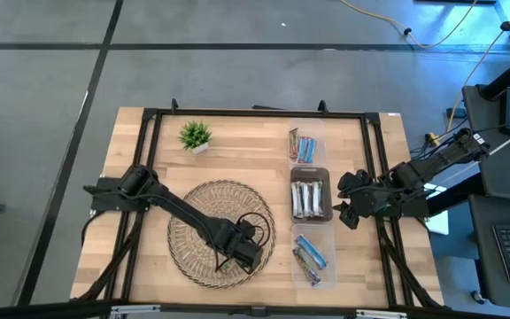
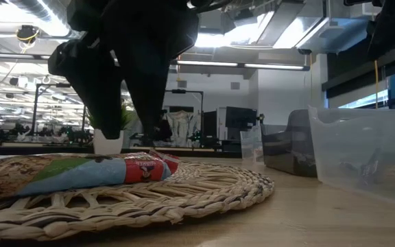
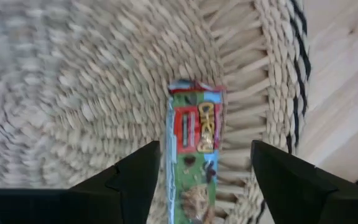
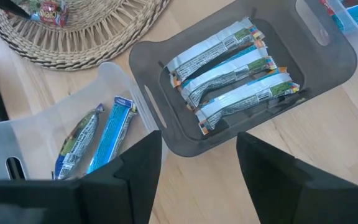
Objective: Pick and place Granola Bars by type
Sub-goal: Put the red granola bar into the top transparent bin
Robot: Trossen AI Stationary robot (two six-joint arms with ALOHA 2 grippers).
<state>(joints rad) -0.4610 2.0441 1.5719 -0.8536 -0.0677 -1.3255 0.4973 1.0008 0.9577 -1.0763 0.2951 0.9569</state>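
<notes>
Your left hand (image 3: 201, 177) is open around the green bar (image 3: 194, 155) on the woven mat (image 3: 73, 81), ready to grab it for sorting.

Left gripper (image 1: 244, 252) over woven mat (image 1: 193, 221); bars fill three bins (image 1: 311, 208).

Both arms were dark, near black, built of slim links joined by rounded, bulkier housings; the left arm (image 1: 171, 206) ended in the left pincer (image 1: 248, 252), with a thin black cable looping just behind it; seen from its own wrist, its two fingers (image 3: 132, 180) were broad, flat and matte black, with angled inner edges; the right arm (image 1: 432, 164) carried chunkier joint blocks and thin cabling behind the right pincer (image 1: 348, 197); its fingers (image 4: 138, 168) were equally wide, plain and black, without visible markings or screws.
</notes>
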